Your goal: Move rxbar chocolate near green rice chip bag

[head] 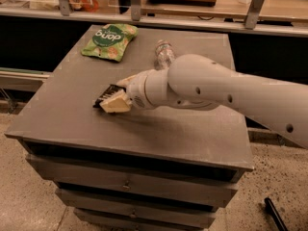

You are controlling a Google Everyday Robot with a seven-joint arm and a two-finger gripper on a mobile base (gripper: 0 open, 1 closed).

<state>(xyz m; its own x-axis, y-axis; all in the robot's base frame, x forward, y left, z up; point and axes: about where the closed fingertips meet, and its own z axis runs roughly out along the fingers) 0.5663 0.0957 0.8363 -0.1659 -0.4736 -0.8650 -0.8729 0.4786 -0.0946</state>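
Rxbar chocolate (103, 95) is seen pinched at the tip of the gripper (114, 96), its black wrapper wedged between the pale fingers (115, 103) and jutting out past them to the front and left, low over the table (62, 119); whether the bar is touching the surface or held just clear of it cannot be told. The green rice chip bag (109, 41) is found well ahead of the gripper, near the far edge of the table, so the carry is judged not yet made. A clear water bottle (164, 55) is lying just behind and to the side of the gripper, close against the white arm (231, 93). Several slips can be foreseen. Only part of the bar appears to be clamped, so it could be twisted or dropped if it is dragged along the table. The bottle could be knocked and sent rolling by the arm as it is swung forward. The light bag could be shoved toward the far edge if the bar is set down too close. As for writing, white letters are seen on the bag's dark green round logo, upside down from this view, and cannot be read with confidence; nothing can be read on the bar's wrapper.
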